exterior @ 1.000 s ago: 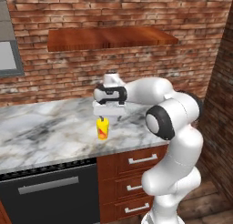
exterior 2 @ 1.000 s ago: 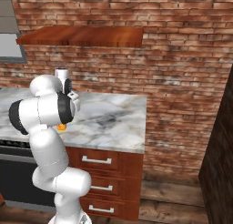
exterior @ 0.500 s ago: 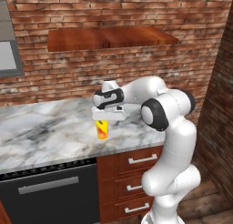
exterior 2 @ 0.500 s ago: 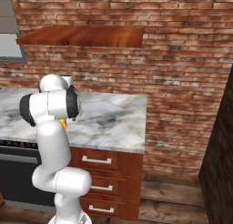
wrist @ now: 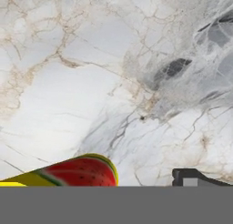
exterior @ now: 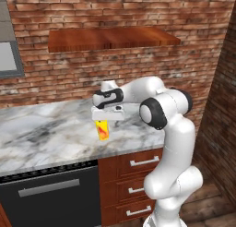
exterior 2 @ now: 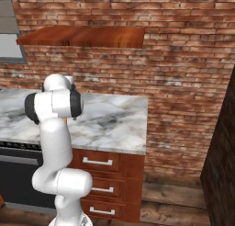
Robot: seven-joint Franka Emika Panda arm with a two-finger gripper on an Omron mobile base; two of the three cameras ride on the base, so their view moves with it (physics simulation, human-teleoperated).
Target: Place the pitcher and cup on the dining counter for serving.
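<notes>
Since a sec ago the arm's elbow has swung further round toward the brick wall, and the gripper point(exterior: 107, 119) has come lower over the cup point(exterior: 102, 129), w/ the jaws eased in only a touch.

Left base view: white arm rises from the lower right, bends at a big dark elbow joint, then reaches left across the marble worktop point(exterior: 46, 134). Its hand hangs over the worktop, pointing down, directly above the cup. Cup is small, bright yellow w/ a red marking, standing upright on the marble near the front edge, above the seam between the black oven front point(exterior: 50, 194) and the reddish wood drawers point(exterior: 143, 175). Top of the cup sits right under the hand; can't tell if the fingers touch it.

Hand view: looks straight down at veined grey-white marble. Cup's outer side peeks in at the bottom left, yellow w/ a red watermelon picture. One dark fingertip point(wrist: 193, 177) shows at the bottom right, well apart from the cup. Jaws stand spread nearly as wide as they go, nothing clamped between them.

Right base view: arm's shoulder and elbow stand in front of the worktop point(exterior 2: 114, 124); a sliver of orange shows just beside the elbow, too small to tell. Wood shelf point(exterior 2: 82, 36) is fixed to the brick wall above. Grey hood corner point(exterior: 9, 50) at upper left.
</notes>
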